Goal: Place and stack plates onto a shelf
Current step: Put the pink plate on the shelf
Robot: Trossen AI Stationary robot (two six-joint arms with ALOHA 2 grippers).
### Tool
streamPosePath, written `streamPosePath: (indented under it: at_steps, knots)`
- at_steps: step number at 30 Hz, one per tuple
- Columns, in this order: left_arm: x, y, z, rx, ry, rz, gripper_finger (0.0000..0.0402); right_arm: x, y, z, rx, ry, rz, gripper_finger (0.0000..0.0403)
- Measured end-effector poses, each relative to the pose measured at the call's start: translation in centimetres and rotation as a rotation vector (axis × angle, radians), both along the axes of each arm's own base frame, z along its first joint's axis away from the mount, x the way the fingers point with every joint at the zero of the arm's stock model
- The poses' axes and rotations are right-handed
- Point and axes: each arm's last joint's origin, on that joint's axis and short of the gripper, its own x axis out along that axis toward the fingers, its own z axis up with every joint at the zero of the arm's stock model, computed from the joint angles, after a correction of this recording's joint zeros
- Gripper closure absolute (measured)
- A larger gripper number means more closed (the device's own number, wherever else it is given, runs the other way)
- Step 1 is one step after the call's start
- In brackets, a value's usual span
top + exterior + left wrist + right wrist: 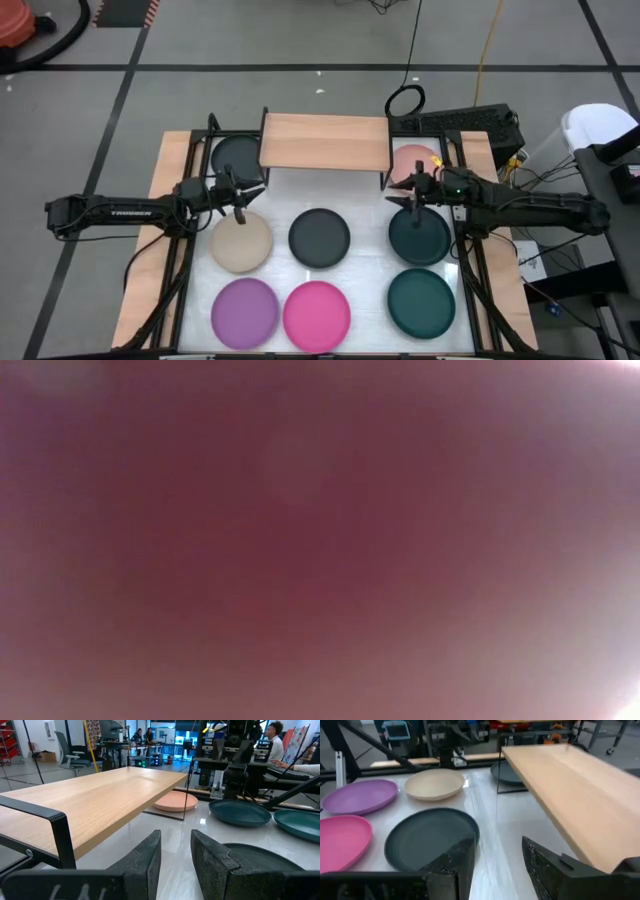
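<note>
The shelf (325, 142) stands at the table's far middle on thin black legs, its wooden board bare (100, 795) (575, 790). Eight plates lie flat on the table. A charcoal plate (237, 157) and a pale pink plate (412, 160) sit at the shelf's two ends. Beige (241, 243), charcoal (320, 238) and dark teal (420, 237) form the middle row. Purple (245, 313), magenta (317, 316) and dark teal (421, 302) lie nearest. My left gripper (238, 205) (175, 855) is open over the beige plate's far edge. My right gripper (415, 200) (497, 862) is open over the middle-row teal plate's far edge.
Black frame rails run along the table's left and right sides (185, 260) (470, 270). Cables and a dark box (480, 122) lie beyond the far right corner. The low view shows only a reddish blur. People sit in the room behind (272, 740).
</note>
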Motion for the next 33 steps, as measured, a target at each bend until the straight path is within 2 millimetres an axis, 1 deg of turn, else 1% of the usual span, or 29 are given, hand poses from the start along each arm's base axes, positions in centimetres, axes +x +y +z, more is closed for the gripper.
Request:
streamPosePath:
  at_steps: [12,22,27,29,33]
  knots:
    - [0.0,0.0,0.0,0.000,0.000,0.000,0.0292,2.0,0.7,-0.8,-0.020,0.019,0.075,0.0259]
    - [0.0,0.0,0.0,0.000,0.000,0.000,0.0292,2.1,0.9,-1.0,-0.031,0.034,0.092,0.0259]
    - [0.0,0.0,0.0,0.000,0.000,0.000,0.0292,2.5,1.6,-0.9,0.005,0.007,0.230,0.0259]
    - [0.0,0.0,0.0,0.000,0.000,0.000,0.0292,3.0,2.2,-1.0,-0.002,-0.005,0.271,0.0259]
    - [0.0,0.0,0.0,0.000,0.000,0.000,0.0292,4.5,3.6,-1.7,-0.051,-0.011,0.363,0.0259]
